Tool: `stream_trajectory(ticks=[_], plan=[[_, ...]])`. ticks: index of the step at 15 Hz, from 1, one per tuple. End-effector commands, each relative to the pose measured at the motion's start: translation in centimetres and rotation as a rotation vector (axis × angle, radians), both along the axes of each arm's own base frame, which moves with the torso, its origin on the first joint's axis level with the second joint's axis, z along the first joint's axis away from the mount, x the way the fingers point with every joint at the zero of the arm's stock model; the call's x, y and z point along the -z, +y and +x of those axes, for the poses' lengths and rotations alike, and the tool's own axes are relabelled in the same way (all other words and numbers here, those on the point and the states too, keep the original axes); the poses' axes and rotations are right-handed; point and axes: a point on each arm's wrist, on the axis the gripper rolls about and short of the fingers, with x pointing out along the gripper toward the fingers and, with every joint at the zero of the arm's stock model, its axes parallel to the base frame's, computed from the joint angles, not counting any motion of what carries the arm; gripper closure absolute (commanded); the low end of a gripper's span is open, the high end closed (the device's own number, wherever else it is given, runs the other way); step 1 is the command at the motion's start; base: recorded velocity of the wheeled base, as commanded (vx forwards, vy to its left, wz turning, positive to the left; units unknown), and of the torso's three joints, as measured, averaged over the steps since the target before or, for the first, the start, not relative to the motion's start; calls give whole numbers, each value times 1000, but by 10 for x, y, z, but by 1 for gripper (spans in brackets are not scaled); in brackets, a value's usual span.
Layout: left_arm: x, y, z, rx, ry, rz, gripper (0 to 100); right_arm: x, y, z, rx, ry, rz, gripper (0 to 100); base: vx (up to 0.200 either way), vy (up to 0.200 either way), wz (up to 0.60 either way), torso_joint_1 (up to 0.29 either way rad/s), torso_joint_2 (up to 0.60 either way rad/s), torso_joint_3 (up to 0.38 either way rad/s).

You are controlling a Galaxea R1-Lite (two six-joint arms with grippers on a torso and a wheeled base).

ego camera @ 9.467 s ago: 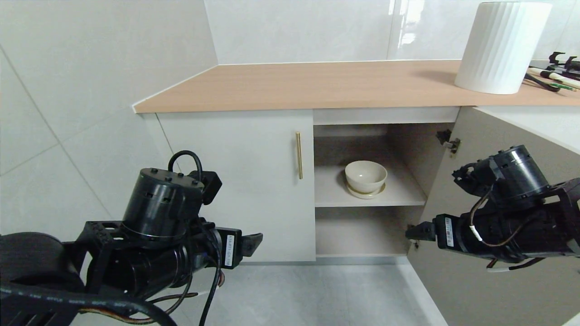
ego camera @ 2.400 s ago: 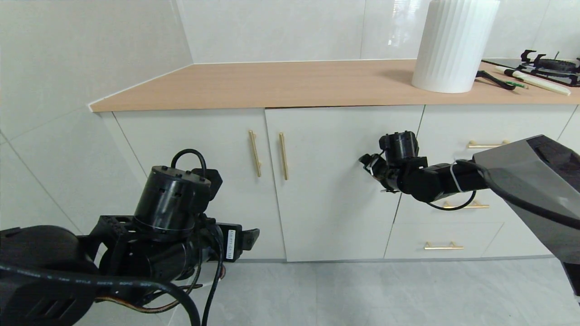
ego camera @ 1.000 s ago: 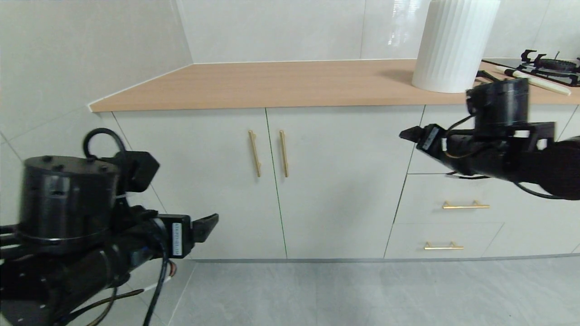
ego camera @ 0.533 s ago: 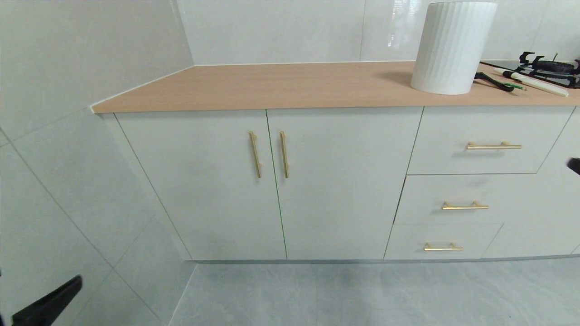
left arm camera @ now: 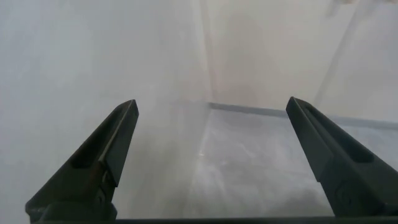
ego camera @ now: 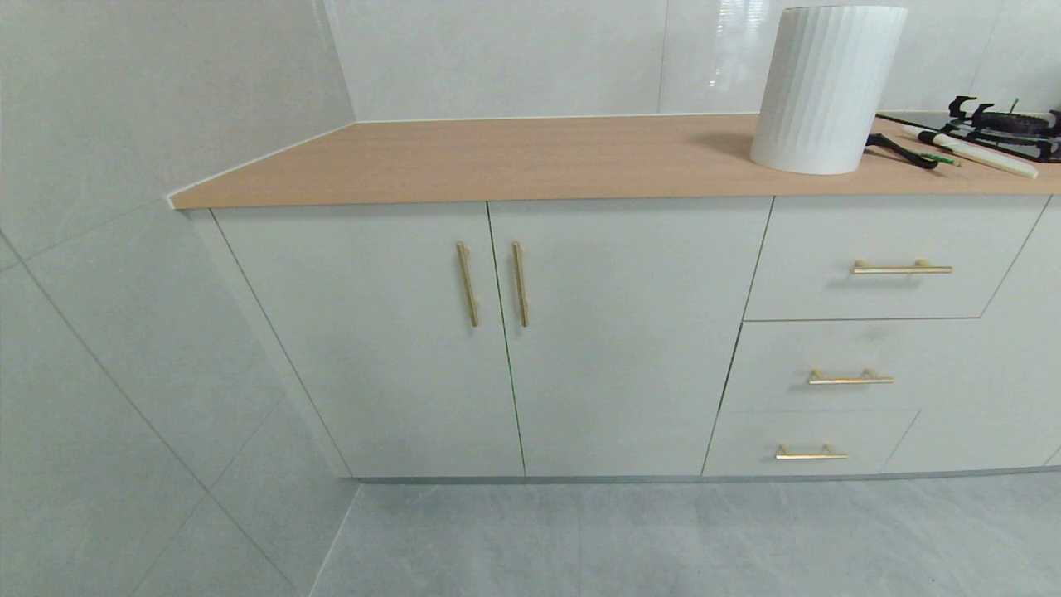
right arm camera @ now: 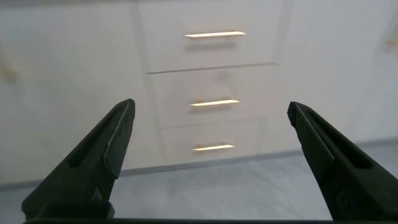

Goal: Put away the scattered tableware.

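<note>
The two cabinet doors (ego camera: 497, 332) under the wooden counter (ego camera: 497, 157) stand closed, their gold handles (ego camera: 493, 283) side by side. No tableware is visible. My left gripper (left arm camera: 211, 155) is open with nothing between its fingers, low down facing the tiled wall and the grey floor. My right gripper (right arm camera: 211, 155) is open too, holding nothing and facing the drawer fronts (right arm camera: 214, 74) with their gold pulls.
A tall white ribbed container (ego camera: 825, 87) stands on the counter at the right. Beside it lie several utensils (ego camera: 953, 149) and a black stove grate (ego camera: 1007, 120). Three drawers (ego camera: 879, 332) sit right of the doors. A tiled wall (ego camera: 124, 249) closes off the left side.
The right cabinet door, open earlier with a bowl on its shelf, is shut. Both arms have pulled back and dropped out of the head view. The camera shifted slightly.
</note>
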Motion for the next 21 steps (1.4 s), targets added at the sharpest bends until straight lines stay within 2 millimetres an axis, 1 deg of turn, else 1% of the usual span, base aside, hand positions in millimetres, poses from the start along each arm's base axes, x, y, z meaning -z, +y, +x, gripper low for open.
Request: stream_trajectory(ticks=[1,2,3,4,5,6,7,8,9,10,11,12,13,14,15,18,21], plan=[[13,-3,-11,-106,-56,-43,0,13,0,-10,90,-50,8,0,0,0,0,0,0,0],[19,-6,-15,-150,-77,-39,0,19,3,-16,131,-86,3,0,0,0,0,0,0,0],[30,-9,-19,-142,-84,0,0,31,5,-16,90,-78,-5,0,0,0,0,0,0,0],[38,-9,-15,-142,-54,8,0,39,5,-11,86,-55,-4,0,0,0,0,0,0,0],[40,-9,-12,-144,-63,-11,0,44,5,-9,85,-47,-3,0,0,0,0,0,0,0],[44,-9,-7,-129,-82,-19,0,55,5,-4,60,-27,-6,0,0,0,0,0,0,0],[53,-9,2,-117,-108,-12,0,70,7,2,7,9,-13,0,0,0,0,0,0,0],[56,-9,6,-113,-126,-5,0,71,7,3,-14,14,-10,0,0,0,0,0,0,0],[78,-10,22,-43,-176,68,0,75,8,3,-72,52,28,0,0,0,0,0,0,0],[76,-11,22,-25,-189,82,0,76,8,3,-79,53,31,0,0,0,0,0,0,0],[80,-12,23,52,-152,82,0,77,9,3,-106,68,25,0,0,0,0,0,0,0],[80,-14,23,105,-156,73,0,82,10,3,-136,120,20,0,0,0,0,0,0,0],[80,-16,24,189,-170,15,0,81,10,3,-154,108,15,0,0,0,0,0,0,0],[82,-17,24,231,-169,-42,0,80,10,3,-155,106,6,0,0,0,0,0,0,0],[84,-17,24,270,-140,-58,0,80,10,3,-156,107,0,0,0,0,0,0,0,0],[84,-17,24,273,-138,-35,0,80,10,3,-156,106,4,0,0,0,0,0,0,0],[84,-17,24,272,-141,-49,0,80,10,3,-157,107,-2,0,0,0,0,0,0,0]])
